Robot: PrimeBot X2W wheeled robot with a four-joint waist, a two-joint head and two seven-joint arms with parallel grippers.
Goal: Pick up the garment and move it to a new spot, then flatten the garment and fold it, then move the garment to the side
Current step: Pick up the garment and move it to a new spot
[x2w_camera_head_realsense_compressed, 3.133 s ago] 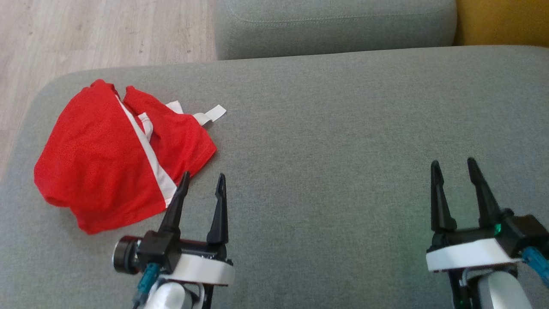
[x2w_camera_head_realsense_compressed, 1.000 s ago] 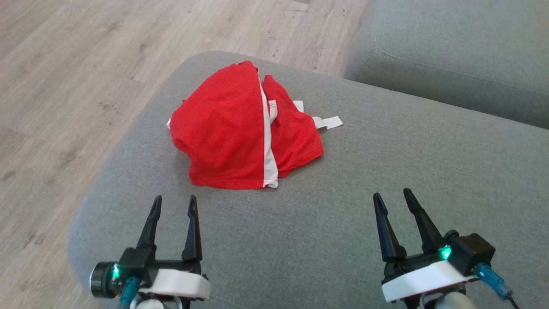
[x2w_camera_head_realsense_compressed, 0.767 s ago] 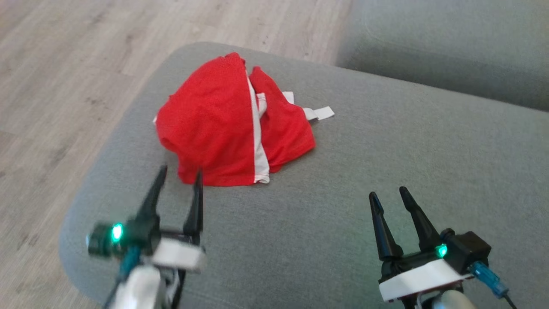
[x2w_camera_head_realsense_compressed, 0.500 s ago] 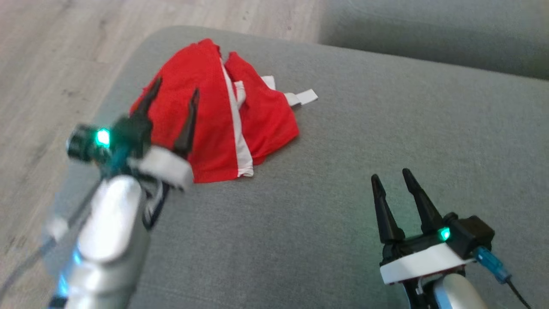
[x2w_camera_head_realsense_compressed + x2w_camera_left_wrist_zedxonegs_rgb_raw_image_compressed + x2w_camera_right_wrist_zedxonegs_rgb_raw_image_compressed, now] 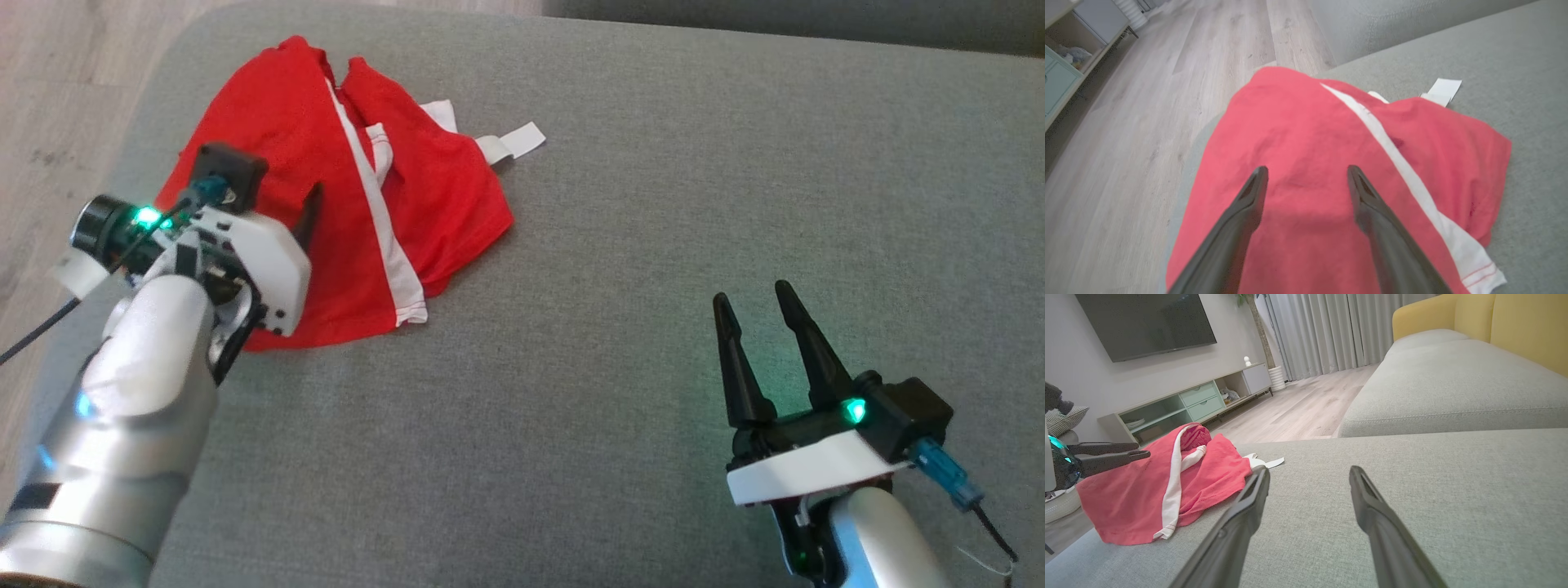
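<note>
My left gripper (image 5: 1307, 169) hangs open over a crumpled red garment (image 5: 441, 196).
The white-striped garment lies at the left corner of the grey sofa cushion (image 5: 653, 245). My left fingers are spread and angled down, ready to pinch its bunched top. My right gripper (image 5: 752, 292) hovers open, well apart.

The garment (image 5: 269, 122) is matt red cloth, the sofa cushion (image 5: 653, 245) rough grey weave.

No legible text — no labels; no numbers.
</note>
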